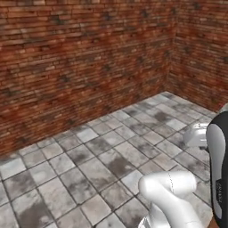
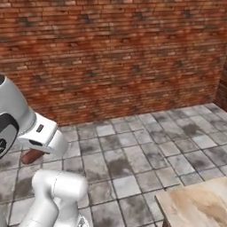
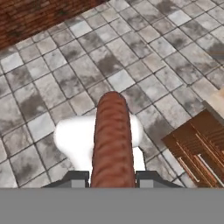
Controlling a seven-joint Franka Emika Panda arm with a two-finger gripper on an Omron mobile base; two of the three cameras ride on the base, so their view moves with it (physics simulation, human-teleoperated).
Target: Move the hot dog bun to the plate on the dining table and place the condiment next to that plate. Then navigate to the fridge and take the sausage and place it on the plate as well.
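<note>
A red brick wall (image 2: 119, 57) is filling the far side of both base views, and in the left base view it is meeting a second stretch of brick at a corner on the right. Below it a floor of grey, stained square tiles (image 1: 89, 164) is running toward the camera. In the lower right corner of the right base view, a beige marbled slab, the corner of the dining table (image 2: 199, 206), is jutting in over the tiles. In the hand view the same pale top is showing at the right edge, with brown wooden slats (image 3: 199, 146) lying under it.

The white arm (image 2: 53, 195) is rising from the bottom of both base views, its upper links bending toward the side of the frame.

The gripper (image 3: 112, 178) is looking down over the tiled floor in the hand view, and its two dark fingertips (image 3: 78, 178) are pressing against either side of the sausage (image 3: 112, 144), clamping it between them. The sausage, a reddish-brown rod with a rounded end, is sticking straight out from between the jaws, held in the air above the floor and short of the table's corner. In the right base view one rounded end of the sausage (image 2: 32, 156) is poking out from under the white hand, low on the left, over the tiles.
</note>
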